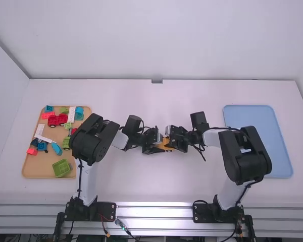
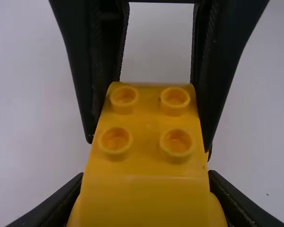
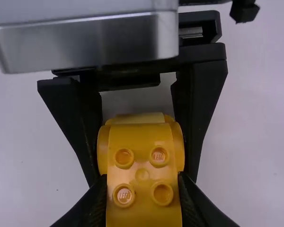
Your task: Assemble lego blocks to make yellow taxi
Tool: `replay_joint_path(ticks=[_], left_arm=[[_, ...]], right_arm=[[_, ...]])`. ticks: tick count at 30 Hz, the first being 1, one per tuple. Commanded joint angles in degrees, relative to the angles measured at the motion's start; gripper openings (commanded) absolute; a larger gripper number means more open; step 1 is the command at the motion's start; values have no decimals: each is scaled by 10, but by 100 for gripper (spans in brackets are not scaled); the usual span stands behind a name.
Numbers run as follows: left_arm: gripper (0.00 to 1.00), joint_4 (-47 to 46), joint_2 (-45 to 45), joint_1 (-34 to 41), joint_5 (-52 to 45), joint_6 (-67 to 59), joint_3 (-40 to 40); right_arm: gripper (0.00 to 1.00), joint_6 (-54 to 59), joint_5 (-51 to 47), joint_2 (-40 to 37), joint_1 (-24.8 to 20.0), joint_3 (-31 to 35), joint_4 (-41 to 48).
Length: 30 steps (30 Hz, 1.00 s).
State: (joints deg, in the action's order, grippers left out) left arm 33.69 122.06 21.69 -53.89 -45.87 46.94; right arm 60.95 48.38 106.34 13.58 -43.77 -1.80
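The black left gripper [image 2: 146, 189] and black right gripper [image 3: 142, 181] clasp opposite ends of the yellow, studded plastic taxi body [image 2: 145, 116] between their fingers, presumably bracing it for joining.

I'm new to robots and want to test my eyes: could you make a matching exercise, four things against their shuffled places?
Things
1. Yellow blocks
2. Green crate
3. Blue tray
4. Red wheeled block

Places
A. Tan tray, near end
B. Tan tray, far half
C. Between left gripper and right gripper
D. Table's right side

Pairs: 1-C, 2-A, 3-D, 4-B
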Motion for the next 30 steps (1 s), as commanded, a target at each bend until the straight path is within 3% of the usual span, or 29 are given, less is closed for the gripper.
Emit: replay_joint_path(ticks=[1, 7, 15, 19, 20, 25, 30], left_arm=[[32, -2, 4, 2, -5, 4, 4], [32, -2, 4, 2, -5, 4, 4], [31, -2, 4, 2, -5, 4, 4], [32, -3, 4, 2, -5, 4, 4], [32, -2, 4, 2, -5, 4, 4], [34, -4, 4, 2, -5, 4, 4], [47, -4, 4, 2, -5, 4, 4]], right_arm=[[34, -35, -107, 31, -24, -4, 14], [49, -24, -107, 31, -11, -23, 32], [58, -12, -74, 28, -12, -49, 39], [58, 41, 19, 9, -30, -50, 40], [63, 62, 57, 3, -38, -50, 39], [69, 111, 180, -23, -81, -50, 43], [81, 111, 200, -26, -122, -48, 77]])
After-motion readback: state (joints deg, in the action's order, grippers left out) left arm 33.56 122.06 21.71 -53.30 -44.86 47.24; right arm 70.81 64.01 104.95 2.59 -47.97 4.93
